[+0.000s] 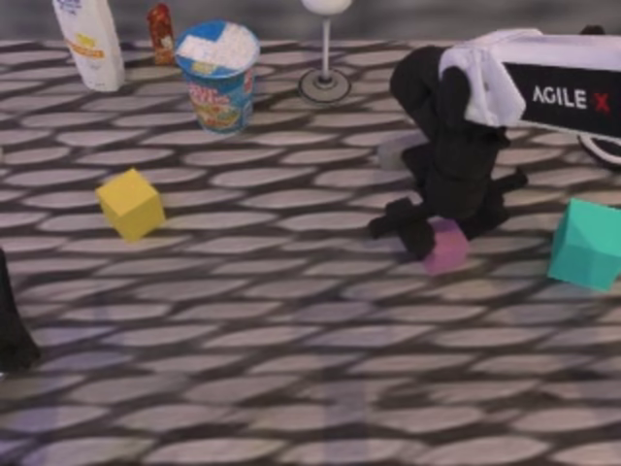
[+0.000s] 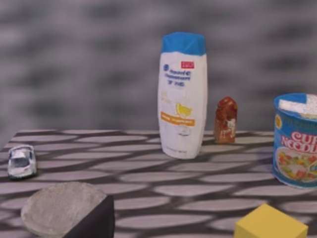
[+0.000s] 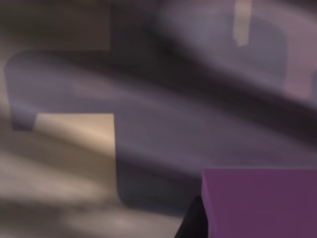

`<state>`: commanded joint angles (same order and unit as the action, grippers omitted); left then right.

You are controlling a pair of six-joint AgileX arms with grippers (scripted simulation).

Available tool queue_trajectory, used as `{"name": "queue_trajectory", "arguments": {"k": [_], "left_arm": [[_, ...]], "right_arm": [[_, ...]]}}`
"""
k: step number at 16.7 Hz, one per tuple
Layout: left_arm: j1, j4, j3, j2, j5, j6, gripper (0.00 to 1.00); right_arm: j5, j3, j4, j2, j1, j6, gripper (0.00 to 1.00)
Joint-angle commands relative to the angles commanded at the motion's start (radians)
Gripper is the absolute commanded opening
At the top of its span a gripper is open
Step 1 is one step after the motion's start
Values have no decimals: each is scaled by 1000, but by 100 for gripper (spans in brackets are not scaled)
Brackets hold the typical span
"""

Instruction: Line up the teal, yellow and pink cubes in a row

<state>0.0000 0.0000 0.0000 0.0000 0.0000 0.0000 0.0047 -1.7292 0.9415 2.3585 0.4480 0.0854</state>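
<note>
The table [image 1: 291, 388] carries a grey-and-white cobble pattern. On it: matte yellow cube [image 1: 130, 204] at left, small pink cube [image 1: 448, 246] right of centre, large teal cube [image 1: 588, 245] at right edge; white shampoo bottle [image 1: 89, 41], blue noodle cup [image 1: 218, 76] and wine glass [image 1: 325, 58] along the top.

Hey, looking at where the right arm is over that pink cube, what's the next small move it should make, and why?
Probably make sure the right gripper has the pink cube squarely, then carry it toward its place in the row. The gripper sits low right at the cube, but I cannot tell whether it grips yet. The teal cube lies close by on the right and the yellow cube far left, so no row exists. The left arm waits at the left edge.
</note>
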Motion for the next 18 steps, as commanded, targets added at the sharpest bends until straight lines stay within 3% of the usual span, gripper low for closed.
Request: {"name": "queue_trajectory", "arguments": {"k": [8,15,18], "left_arm": [[0,0,0,0,0,0,100],[0,0,0,0,0,0,100],[0,0,0,0,0,0,100]], "right_arm": [[3,-14,13,-33,-2,-1,0],[2,-163,228,-91,5,-2,0],[2,-178,245,-101,6,-3,0]]}}
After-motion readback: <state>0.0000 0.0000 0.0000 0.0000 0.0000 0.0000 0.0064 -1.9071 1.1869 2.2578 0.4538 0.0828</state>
